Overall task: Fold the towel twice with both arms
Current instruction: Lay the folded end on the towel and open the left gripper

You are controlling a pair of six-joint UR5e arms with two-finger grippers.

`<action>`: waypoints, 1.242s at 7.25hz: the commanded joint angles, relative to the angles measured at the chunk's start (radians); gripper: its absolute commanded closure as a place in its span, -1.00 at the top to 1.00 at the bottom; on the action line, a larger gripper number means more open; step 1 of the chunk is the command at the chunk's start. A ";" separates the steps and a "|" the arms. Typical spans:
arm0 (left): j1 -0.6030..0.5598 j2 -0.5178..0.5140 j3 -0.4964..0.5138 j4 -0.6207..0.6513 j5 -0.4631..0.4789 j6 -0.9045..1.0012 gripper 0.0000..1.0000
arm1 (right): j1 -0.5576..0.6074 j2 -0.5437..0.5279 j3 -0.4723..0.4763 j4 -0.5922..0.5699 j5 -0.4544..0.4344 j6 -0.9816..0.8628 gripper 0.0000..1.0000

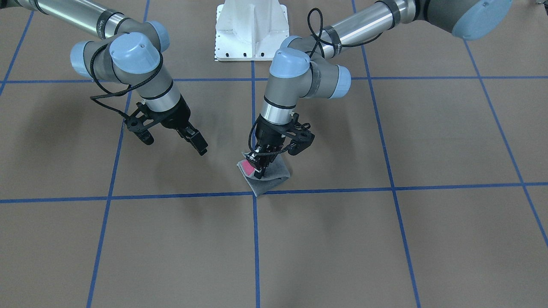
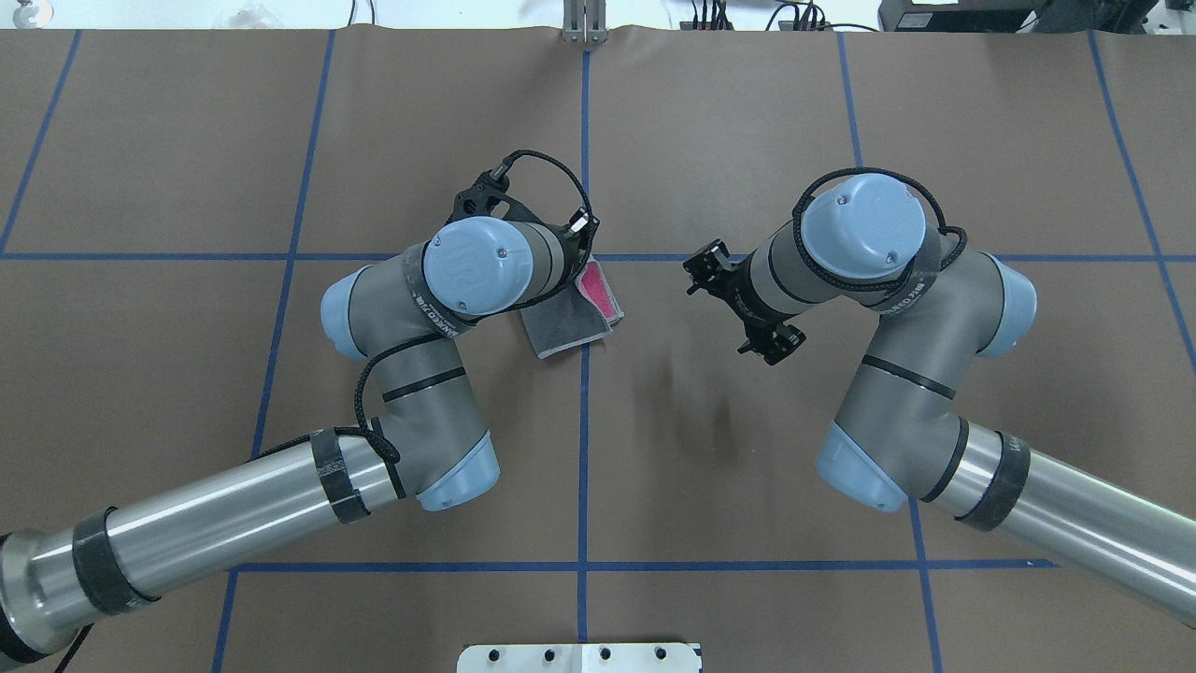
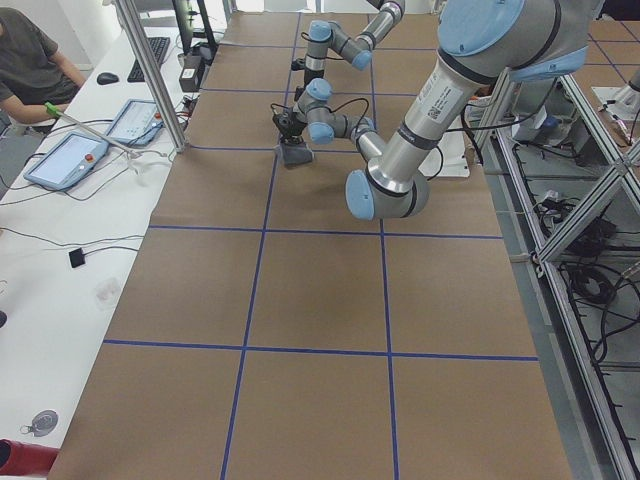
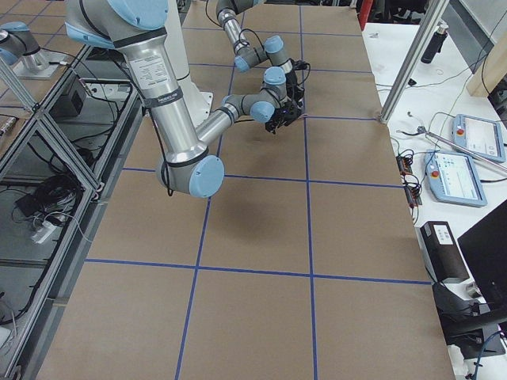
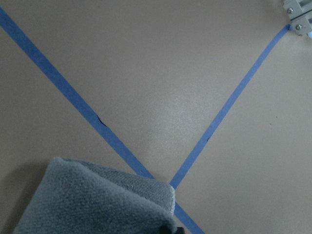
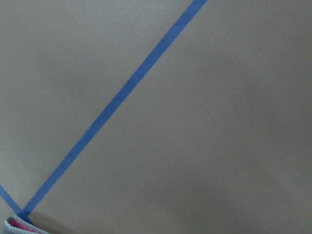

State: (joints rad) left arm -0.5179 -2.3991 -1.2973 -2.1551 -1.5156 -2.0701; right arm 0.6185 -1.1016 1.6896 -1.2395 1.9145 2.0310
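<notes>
Towel (image 1: 269,179) sits mid-worktop (image 1: 385,248) at the blue tape crossing (image 1: 256,193), folded small, grey outward, with a pink strip showing on the side toward the right arm. Left gripper (image 1: 260,169) is down on it, jaws apparently pinched narrow on the upper layer. Right gripper (image 1: 195,141) hovers well apart to the right; its jaws are wide open. The left arm is nearer, and the towel lies straight under its jaws.

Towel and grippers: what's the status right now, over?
Left gripper shut on towel. Right gripper open, apart from it. Towel folded small, grey out, pink showing at one edge. Nothing seen in the way.
</notes>
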 commanded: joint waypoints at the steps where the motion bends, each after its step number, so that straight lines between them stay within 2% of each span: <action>1: -0.016 -0.055 0.082 -0.009 0.000 0.001 -0.21 | -0.002 -0.006 -0.002 0.002 0.000 0.000 1.00; 2: -0.031 -0.058 0.110 -0.047 -0.002 0.001 0.49 | -0.002 -0.009 -0.002 0.002 0.000 0.000 1.00; 3: -0.045 -0.080 0.146 -0.069 -0.015 0.001 0.99 | 0.000 -0.017 -0.001 0.003 0.000 0.000 1.00; 4: -0.059 -0.103 0.167 -0.072 -0.021 -0.001 1.00 | 0.000 -0.023 0.001 0.006 0.000 0.000 1.00; 7: -0.132 -0.112 0.161 -0.100 -0.122 0.001 1.00 | -0.023 0.008 -0.016 0.011 -0.018 0.000 1.00; 9: -0.175 -0.104 0.127 -0.097 -0.259 0.007 1.00 | -0.034 0.070 -0.062 0.009 -0.055 0.005 1.00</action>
State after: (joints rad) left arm -0.6679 -2.5083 -1.1511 -2.2530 -1.6994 -2.0661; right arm 0.5907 -1.0749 1.6603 -1.2299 1.8824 2.0334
